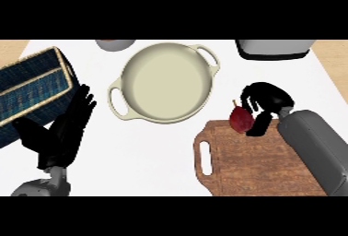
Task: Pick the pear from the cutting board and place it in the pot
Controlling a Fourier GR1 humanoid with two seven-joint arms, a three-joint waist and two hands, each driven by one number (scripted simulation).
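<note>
White counter (170,156) up top — pear (240,118) at cutting board's (258,161) far edge, stem pointing away, just left of right hand (265,103), fingers curled beside it, not clamped. Pot (163,83) further left; left hand (68,124) open, resting.

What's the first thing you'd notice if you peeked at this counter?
The big cream pot in the middle grabs the eye first, with nothing inside it. To its right, the black right hand curls round a dark red pear at the top edge of the wooden cutting board. The left hand rests open at the left.
</note>
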